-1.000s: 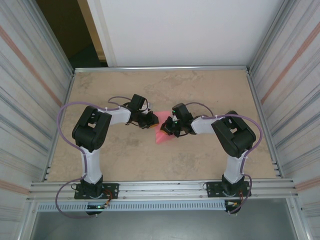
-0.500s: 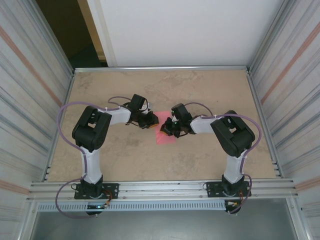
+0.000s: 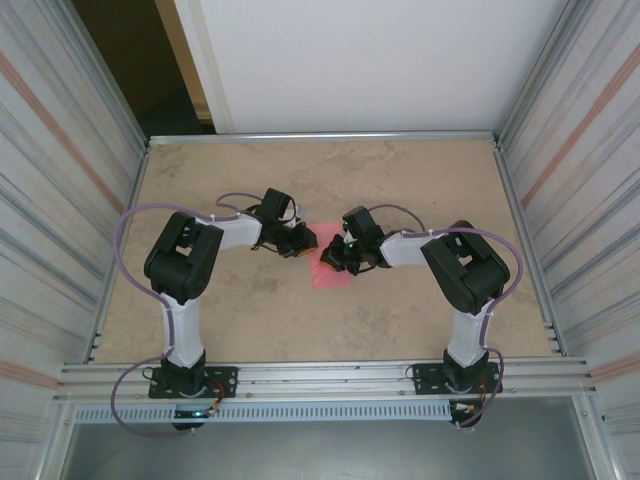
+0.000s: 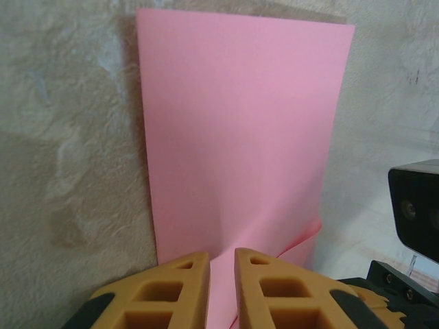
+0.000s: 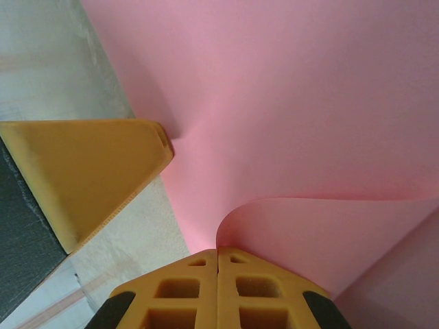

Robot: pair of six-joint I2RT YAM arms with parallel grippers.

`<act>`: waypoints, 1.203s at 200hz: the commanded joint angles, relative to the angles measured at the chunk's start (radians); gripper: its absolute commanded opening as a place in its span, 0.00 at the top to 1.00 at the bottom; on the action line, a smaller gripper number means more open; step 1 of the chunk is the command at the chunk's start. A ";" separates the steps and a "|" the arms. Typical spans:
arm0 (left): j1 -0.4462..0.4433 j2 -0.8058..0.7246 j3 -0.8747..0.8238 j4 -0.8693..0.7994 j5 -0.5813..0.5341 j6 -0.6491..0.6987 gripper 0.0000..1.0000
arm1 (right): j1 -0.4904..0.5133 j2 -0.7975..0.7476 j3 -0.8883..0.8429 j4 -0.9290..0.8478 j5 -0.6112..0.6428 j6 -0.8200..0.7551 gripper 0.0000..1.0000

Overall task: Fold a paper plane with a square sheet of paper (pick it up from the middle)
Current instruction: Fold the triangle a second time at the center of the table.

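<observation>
The square sheet of paper is pink and lies on the table between the two arms. My left gripper stands at its left edge. In the left wrist view its jaws stand a narrow gap apart, their tips down on the flat paper, and pink shows through the gap. My right gripper is shut on the paper's edge, and a flap curls up and over from its jaws. The left gripper's orange finger touches the sheet and dents it. No paper plane shape shows.
Metal rails frame the beige table, with corrugated walls on both sides. The right arm's wrist camera sits close beside the paper's right edge. The two grippers stand nearly touching over the sheet.
My right gripper has stayed in place, and the sheet's outline has gone from pointed to squarer. The left arm has not moved.
</observation>
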 commanded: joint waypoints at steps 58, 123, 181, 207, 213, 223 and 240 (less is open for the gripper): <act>0.000 0.041 -0.015 -0.073 -0.029 0.027 0.81 | 0.009 0.032 0.022 0.003 -0.007 -0.015 0.98; 0.000 0.041 -0.015 -0.074 -0.029 0.027 0.81 | 0.011 0.034 0.023 0.003 -0.007 -0.016 0.98; 0.003 0.038 -0.017 -0.075 -0.030 0.027 0.81 | 0.010 0.041 0.026 -0.006 -0.003 -0.016 0.97; 0.005 0.031 -0.017 -0.075 -0.029 0.026 0.81 | 0.010 0.043 0.028 -0.030 0.007 -0.017 0.95; 0.005 0.027 -0.015 -0.075 -0.029 0.024 0.81 | 0.011 0.043 0.028 -0.039 0.010 -0.018 0.94; 0.010 0.016 -0.010 -0.078 -0.026 0.022 0.81 | 0.012 0.040 0.029 -0.055 0.016 -0.018 0.92; 0.022 -0.017 0.008 -0.091 -0.031 0.025 0.81 | 0.012 0.041 0.028 -0.069 0.024 -0.017 0.88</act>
